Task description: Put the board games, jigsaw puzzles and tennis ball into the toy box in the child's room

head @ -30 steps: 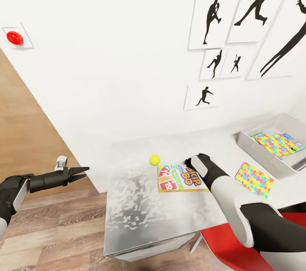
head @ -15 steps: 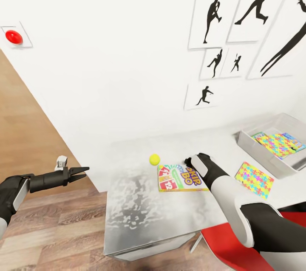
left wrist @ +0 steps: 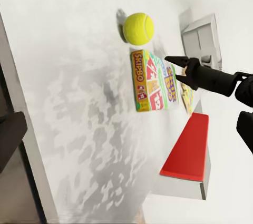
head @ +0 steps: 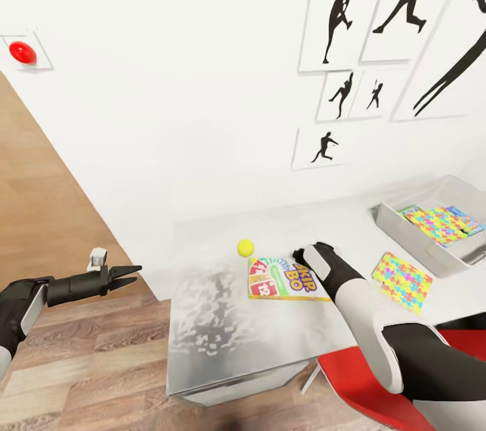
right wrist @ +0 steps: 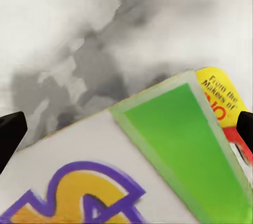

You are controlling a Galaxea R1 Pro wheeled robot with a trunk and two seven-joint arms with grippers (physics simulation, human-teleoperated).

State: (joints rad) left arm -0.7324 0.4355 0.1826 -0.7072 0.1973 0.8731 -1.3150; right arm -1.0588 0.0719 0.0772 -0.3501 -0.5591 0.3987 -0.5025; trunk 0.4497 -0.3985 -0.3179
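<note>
The right gripper (head: 302, 257), fingers spread wide, hovers over the far edge of the Skip-Bo board game (head: 283, 279) lying flat on the table (head: 216, 323).

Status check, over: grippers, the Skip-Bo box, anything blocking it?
Right gripper open over the Skip-Bo box, not gripping. Left gripper open, off the table. Ball beside the box, apart. Toy box path unobstructed.

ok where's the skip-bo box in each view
Head view: skip-bo box lies flat mid-table, the right claw at its far right corner.
Left wrist view: the box sits centre-right, below the ball.
Right wrist view: its lid covers the lower half.
Shared landmark: the ball, beside the box's far left corner.
</note>
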